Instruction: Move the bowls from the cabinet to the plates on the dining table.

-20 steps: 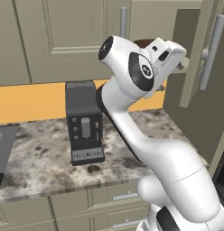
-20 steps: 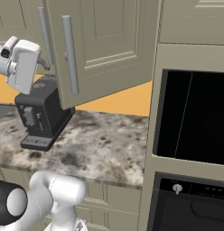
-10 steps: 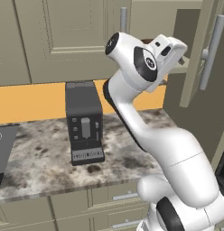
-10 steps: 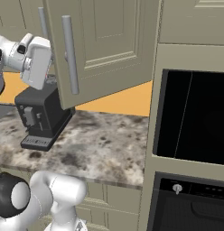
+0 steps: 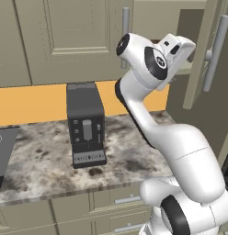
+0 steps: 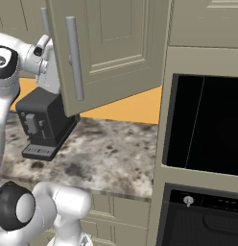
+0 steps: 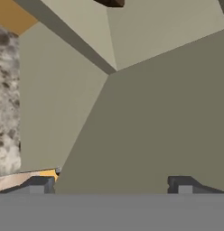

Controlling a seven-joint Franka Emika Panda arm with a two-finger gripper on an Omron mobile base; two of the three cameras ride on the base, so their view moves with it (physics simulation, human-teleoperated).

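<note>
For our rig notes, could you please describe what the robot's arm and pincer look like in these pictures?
The arm is glossy white, built of rounded, tube-like segments with dark grey to black discs and rings at the joints. One joint disc carries a small pale round mark. No loose cables show. The pincer ends in two small dark grey, blocky finger tips on a white hand.

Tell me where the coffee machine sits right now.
In the left base view the coffee machine stands on the speckled counter against the orange wall, left of the arm, below the closed cabinet doors.

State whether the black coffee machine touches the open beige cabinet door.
No: in the left base view the cabinet door is well clear of the coffee machine, with a wide gap between them.
</note>
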